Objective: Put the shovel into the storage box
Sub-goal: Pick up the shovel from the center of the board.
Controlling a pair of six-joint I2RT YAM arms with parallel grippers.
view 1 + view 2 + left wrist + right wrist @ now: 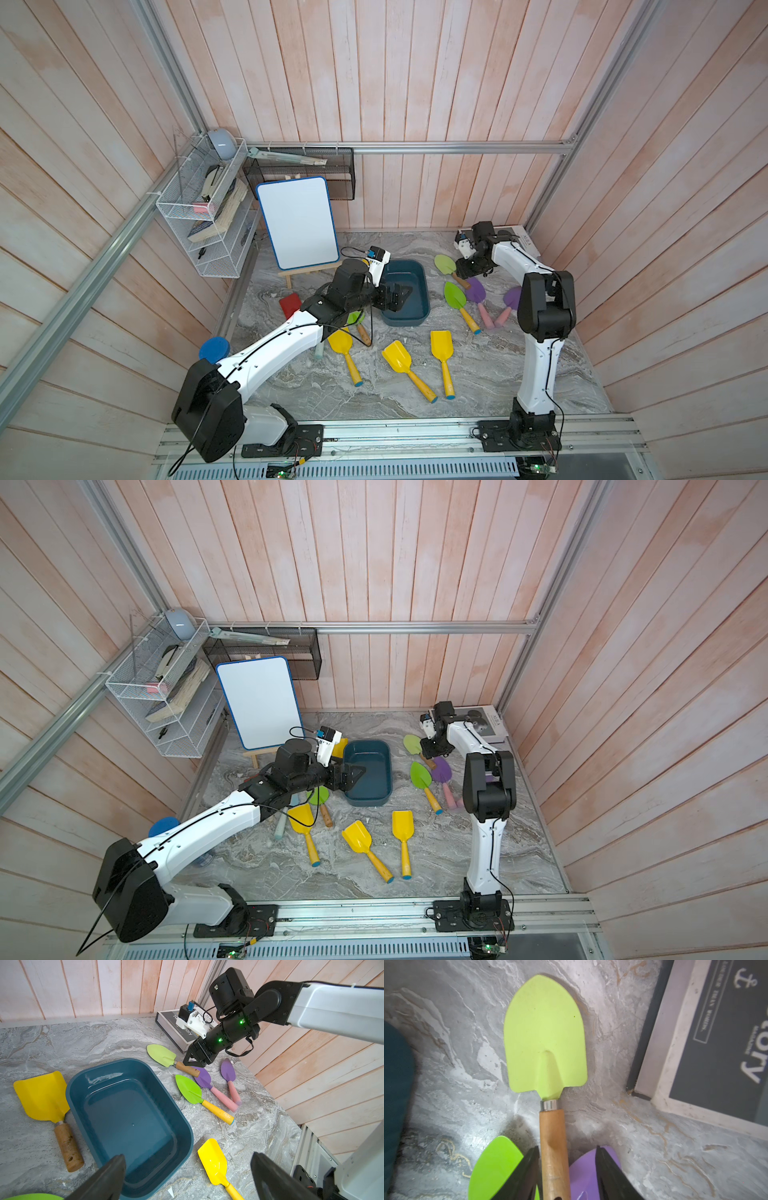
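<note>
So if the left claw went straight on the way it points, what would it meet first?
Probably the storage box: the open left claw points into its bare bottom, though depth is unclear and the near rim might come first.

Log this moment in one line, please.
left gripper open above storage box | right gripper fingers astride handle of pale green shovel | box empty

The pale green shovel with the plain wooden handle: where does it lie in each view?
Top view: pale green shovel right of the storage box.
Top view: same place.
Left wrist: beyond the box, handle at the right gripper, shovel.
Right wrist: blade ahead, handle between the jaws.
Shared landmark: the book beside its blade.
</note>
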